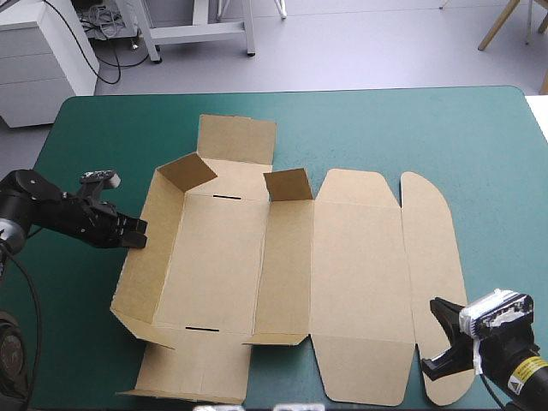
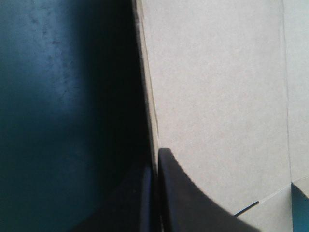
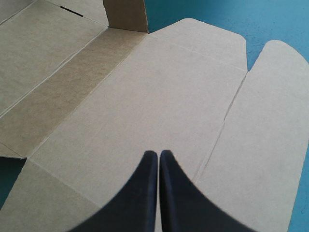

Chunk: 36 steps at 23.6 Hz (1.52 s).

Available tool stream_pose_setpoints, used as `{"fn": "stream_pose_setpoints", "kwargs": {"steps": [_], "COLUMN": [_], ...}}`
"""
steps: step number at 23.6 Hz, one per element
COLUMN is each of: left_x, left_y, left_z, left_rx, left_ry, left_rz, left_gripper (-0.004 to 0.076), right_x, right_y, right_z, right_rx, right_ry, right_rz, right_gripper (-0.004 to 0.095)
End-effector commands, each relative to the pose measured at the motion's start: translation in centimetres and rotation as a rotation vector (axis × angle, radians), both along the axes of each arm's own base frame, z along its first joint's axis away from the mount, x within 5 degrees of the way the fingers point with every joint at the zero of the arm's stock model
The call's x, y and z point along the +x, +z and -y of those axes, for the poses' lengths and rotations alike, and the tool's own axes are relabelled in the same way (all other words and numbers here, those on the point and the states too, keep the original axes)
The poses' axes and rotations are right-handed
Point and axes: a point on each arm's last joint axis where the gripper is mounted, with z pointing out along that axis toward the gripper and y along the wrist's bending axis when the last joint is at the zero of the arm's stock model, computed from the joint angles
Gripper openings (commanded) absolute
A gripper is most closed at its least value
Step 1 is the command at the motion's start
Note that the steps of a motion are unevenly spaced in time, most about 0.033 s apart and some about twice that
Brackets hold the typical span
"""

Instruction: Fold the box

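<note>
The brown box (image 1: 282, 257) lies mid-table as a cut sheet, mostly flat. Its left wall (image 1: 147, 248) stands raised, and two small flaps (image 1: 288, 184) at the far side stand up. My left gripper (image 1: 137, 233) is at that wall's outer edge. In the left wrist view its fingers (image 2: 166, 193) are all but shut, with the board's edge (image 2: 149, 96) between them. My right gripper (image 1: 435, 338) hovers at the near right, by the rounded lid flap (image 1: 432, 274). Its fingertips (image 3: 158, 154) meet in one arch above the flat lid panel (image 3: 159, 96), holding nothing.
Teal-green cover (image 1: 479, 154) stretches from the box to the table's far and right edges. A narrower strip of cover (image 1: 77, 282) lies between the raised wall and the table's left edge, under my left arm.
</note>
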Motion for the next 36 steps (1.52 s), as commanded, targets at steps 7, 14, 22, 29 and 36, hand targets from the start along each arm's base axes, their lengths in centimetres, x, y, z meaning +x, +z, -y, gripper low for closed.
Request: {"fn": "stream_pose_setpoints", "kwargs": {"steps": [7, 14, 22, 29, 36], "left_x": [-0.7, -1.1, -1.3, -1.6, -1.6], "left_y": [2.8, 3.9, 7.5, 7.8, 7.8], "left_z": [1.5, 1.9, 5.2, 7.8, 8.2], "left_rx": [-0.141, -0.078, 0.129, 0.316, 0.306], "left_ry": [-0.027, -0.099, -0.215, -0.368, -0.375], "left_rz": [0.048, 0.107, 0.185, 0.225, 0.229], "left_gripper": [-0.001, -0.001, -0.001, -0.0006, 0.025], "right_x": [0.2, 0.2, 0.2, 0.2, 0.2], "right_y": [1.5, 1.5, 1.5, 1.5, 1.5], "right_z": [-0.1, -0.1, -0.1, -0.1, -0.1], "right_rx": [0.036, 0.036, 0.036, 0.036, 0.036], "right_ry": [0.007, 0.007, 0.007, 0.007, 0.007], "right_rz": [0.087, 0.087, 0.087, 0.087, 0.087], "right_gripper": [-0.0004, -0.0004, -0.0004, -0.0004, -0.0004]}}
